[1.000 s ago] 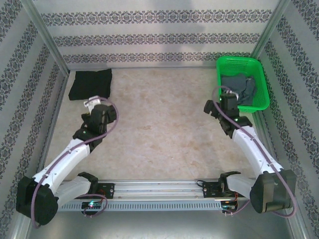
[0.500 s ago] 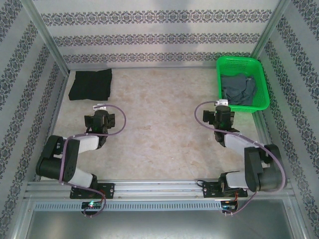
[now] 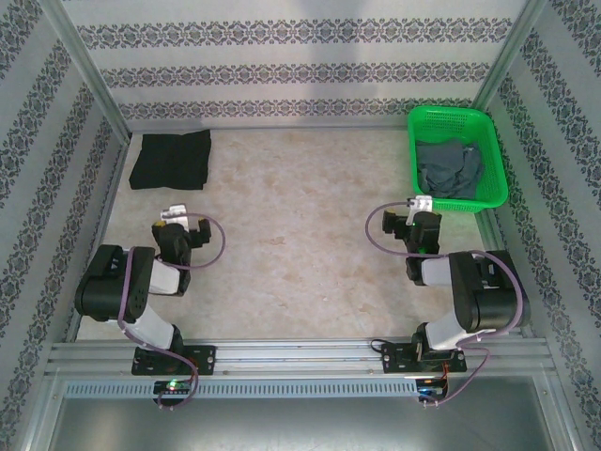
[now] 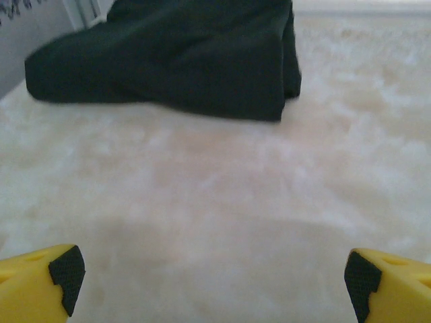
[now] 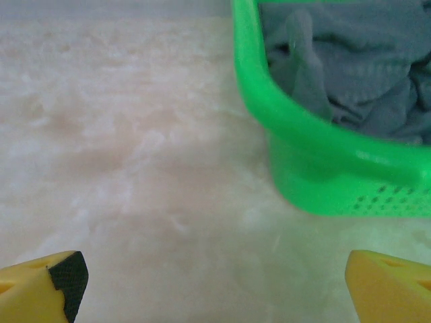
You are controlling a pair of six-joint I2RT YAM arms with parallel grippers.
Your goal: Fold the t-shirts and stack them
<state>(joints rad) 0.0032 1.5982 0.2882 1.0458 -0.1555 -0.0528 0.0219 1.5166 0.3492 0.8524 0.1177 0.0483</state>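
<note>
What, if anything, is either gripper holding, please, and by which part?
Nothing is held. The left gripper is open short of the black shirt; the right gripper is open near the basket.

Bright, even light — wrist views softly blurred.

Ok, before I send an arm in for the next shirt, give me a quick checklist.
1. Left gripper open, empty: ok.
2. Right gripper open, empty: ok.
3. Black shirt folded, lying far left: ok.
4. Grey shirt out of the basket: not ok, it lies crumpled inside.
5. Right gripper close to the basket, basket ahead to its right: ok.
6. Shirts stacked: not ok, they lie far apart.
</note>
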